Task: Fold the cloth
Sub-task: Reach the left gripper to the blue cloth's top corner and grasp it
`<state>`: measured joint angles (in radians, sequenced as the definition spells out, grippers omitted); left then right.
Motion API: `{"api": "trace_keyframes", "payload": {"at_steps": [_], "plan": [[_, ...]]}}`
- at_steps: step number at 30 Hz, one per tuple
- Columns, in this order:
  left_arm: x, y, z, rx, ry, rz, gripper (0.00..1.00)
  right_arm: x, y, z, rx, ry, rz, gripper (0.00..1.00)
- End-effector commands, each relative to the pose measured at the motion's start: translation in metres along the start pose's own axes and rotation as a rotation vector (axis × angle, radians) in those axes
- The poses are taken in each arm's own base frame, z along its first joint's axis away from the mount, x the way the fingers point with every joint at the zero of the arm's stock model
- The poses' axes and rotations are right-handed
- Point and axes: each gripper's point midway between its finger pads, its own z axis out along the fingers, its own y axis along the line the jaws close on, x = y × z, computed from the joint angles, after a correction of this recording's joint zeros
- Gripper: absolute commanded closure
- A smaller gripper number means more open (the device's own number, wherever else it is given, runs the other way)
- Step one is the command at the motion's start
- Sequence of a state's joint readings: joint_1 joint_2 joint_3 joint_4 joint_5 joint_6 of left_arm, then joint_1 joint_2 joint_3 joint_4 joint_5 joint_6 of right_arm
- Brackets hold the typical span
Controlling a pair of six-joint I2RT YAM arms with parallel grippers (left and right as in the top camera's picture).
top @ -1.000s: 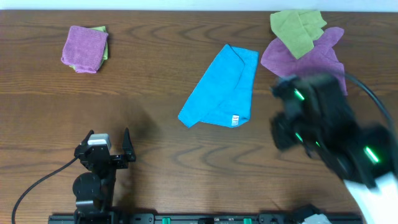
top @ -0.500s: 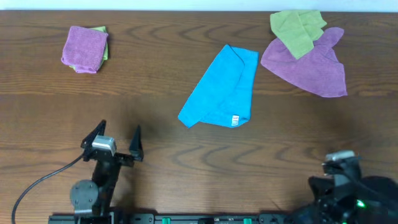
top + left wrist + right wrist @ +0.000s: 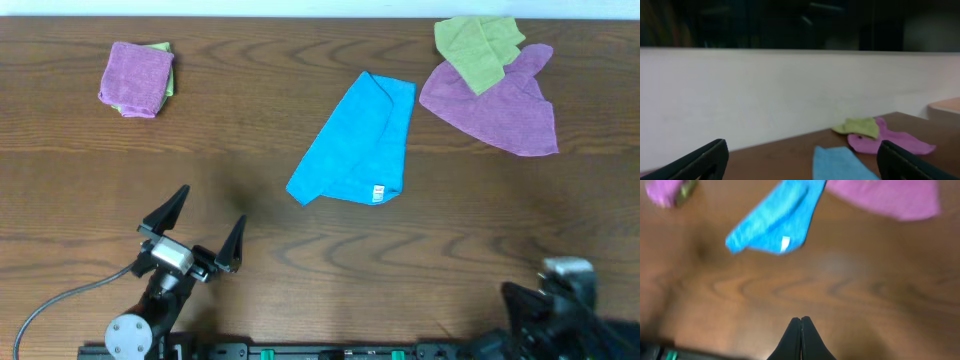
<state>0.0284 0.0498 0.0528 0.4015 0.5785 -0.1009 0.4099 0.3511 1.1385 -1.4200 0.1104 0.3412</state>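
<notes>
The sky-blue cloth (image 3: 358, 140) lies folded into a long slanted strip in the middle of the table, its small white tag (image 3: 379, 193) at the near right corner. It shows too in the left wrist view (image 3: 842, 163) and the right wrist view (image 3: 772, 220). My left gripper (image 3: 208, 228) stands open at the near left, well short of the cloth, with nothing between its fingers (image 3: 700, 160). My right gripper (image 3: 800, 321) is shut and empty, high above the near right edge of the table, its arm (image 3: 560, 300) only partly in the overhead view.
A spread purple cloth (image 3: 495, 100) lies at the back right with a yellow-green cloth (image 3: 477, 45) on top of it. A folded purple cloth (image 3: 137, 77) over a yellow-green one sits at the back left. A pale wall rises behind the table.
The right arm has swept back from beside the purple cloth to the near right edge. The left gripper has risen and shifted right and forward, turning toward the cloth. The cloth has not moved.
</notes>
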Motion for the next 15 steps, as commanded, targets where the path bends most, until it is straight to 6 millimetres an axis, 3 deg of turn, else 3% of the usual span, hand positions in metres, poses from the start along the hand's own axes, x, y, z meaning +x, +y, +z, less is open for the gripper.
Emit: {"api": "trace_keyframes", "payload": {"at_steps": [1, 3, 5, 6, 8, 11, 15], "plan": [[0.0, -0.006, 0.01, 0.044, 0.05, -0.057, 0.05, -0.014, -0.019, -0.027, 0.053, -0.198, 0.025, 0.96], [0.001, -0.009, 0.025, 0.074, 0.116, -0.057, 0.05, -0.022, -0.016, -0.037, 0.024, -0.279, 0.008, 0.73], [0.004, -0.013, 0.053, 0.126, 0.212, -0.069, 0.05, -0.031, -0.006, -0.04, -0.023, -0.314, -0.025, 0.34], [0.007, -0.018, 0.072, 0.165, 0.271, -0.081, 0.05, -0.036, -0.002, -0.041, -0.042, -0.328, -0.027, 0.21], [0.019, -0.033, 0.111, 0.25, 0.403, -0.095, 0.04, -0.044, 0.004, -0.043, -0.072, -0.358, -0.025, 0.05], [0.046, -0.046, 0.167, 0.271, 0.653, -0.054, 0.05, -0.058, 0.011, -0.051, -0.116, -0.418, 0.019, 0.01], [0.066, -0.051, 0.213, 0.254, 0.833, 0.076, 0.04, -0.074, 0.015, -0.07, -0.153, -0.497, 0.066, 0.01]]}}
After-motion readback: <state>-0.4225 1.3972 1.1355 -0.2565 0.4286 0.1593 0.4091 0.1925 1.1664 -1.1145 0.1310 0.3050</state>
